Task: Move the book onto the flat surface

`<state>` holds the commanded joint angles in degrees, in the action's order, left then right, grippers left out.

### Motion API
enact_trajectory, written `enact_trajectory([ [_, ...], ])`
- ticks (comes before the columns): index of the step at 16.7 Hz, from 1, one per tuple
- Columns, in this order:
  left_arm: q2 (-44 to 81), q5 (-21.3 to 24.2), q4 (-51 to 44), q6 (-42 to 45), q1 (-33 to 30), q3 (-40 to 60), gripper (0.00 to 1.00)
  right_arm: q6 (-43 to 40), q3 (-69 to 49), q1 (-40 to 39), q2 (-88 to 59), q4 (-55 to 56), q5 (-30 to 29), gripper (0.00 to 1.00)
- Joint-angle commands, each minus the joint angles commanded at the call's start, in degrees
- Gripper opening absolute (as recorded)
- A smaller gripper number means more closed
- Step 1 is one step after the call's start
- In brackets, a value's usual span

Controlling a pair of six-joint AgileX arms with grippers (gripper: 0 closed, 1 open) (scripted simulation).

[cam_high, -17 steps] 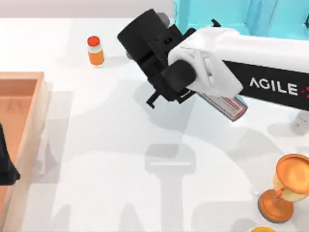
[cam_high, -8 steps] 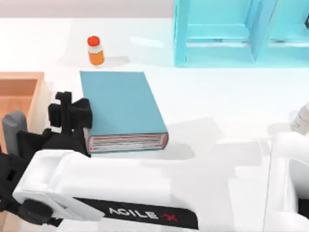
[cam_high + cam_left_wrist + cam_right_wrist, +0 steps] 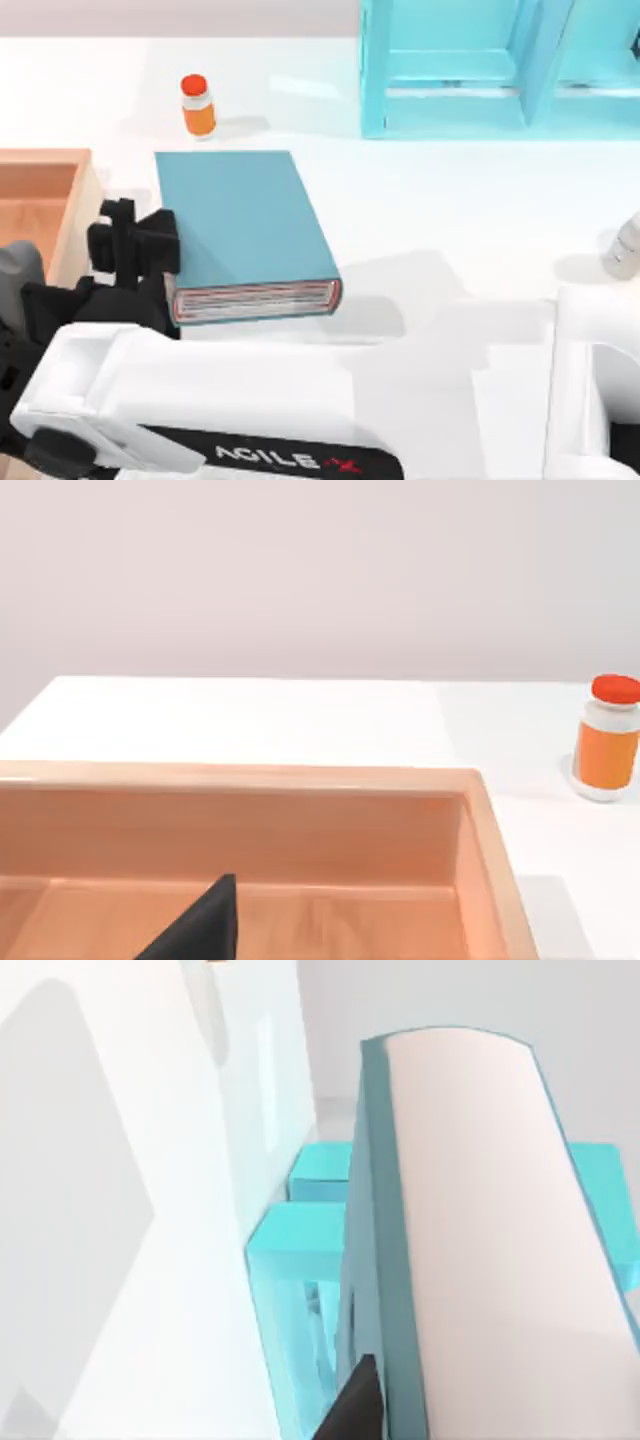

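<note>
Currently: book (image 3: 245, 225) was held above tabletop (image 3: 450, 200), 6 o'clock of orange bottle (image 3: 198, 104). R gripper (image 3: 135, 250) at book's 9 o'clock edge, fingers pinching it. L gripper (image 3: 200, 930) over tray (image 3: 300, 800), finger state can't tell.

The book (image 3: 245, 218) has a plain teal-blue cover, a white page block and reddish edge lines. The bottle (image 3: 198, 105) is orange with a red cap, the tray (image 3: 60, 215) tan wood, the shelf (image 3: 450, 70) light cyan. The right arm (image 3: 300, 400) is white with white and red lettering on a black band; its gripper (image 3: 135, 245) is black.
</note>
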<state>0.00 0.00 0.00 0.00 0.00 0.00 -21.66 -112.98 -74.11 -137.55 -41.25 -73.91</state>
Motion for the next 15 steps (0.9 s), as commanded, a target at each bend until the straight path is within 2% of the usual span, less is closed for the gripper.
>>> enact_trajectory([
  [7, 0.00, 0.00, 0.00, 0.00, 0.00, 0.00, 1.00, 1.44, -0.74, -0.34, -0.11, -2.64, -0.38, 0.00],
  [15, 0.00, 0.00, 0.00, 0.00, 0.00, 0.00, 1.00, 1.54, 2.93, -0.36, -1.93, 2.75, -0.41, 0.00],
])
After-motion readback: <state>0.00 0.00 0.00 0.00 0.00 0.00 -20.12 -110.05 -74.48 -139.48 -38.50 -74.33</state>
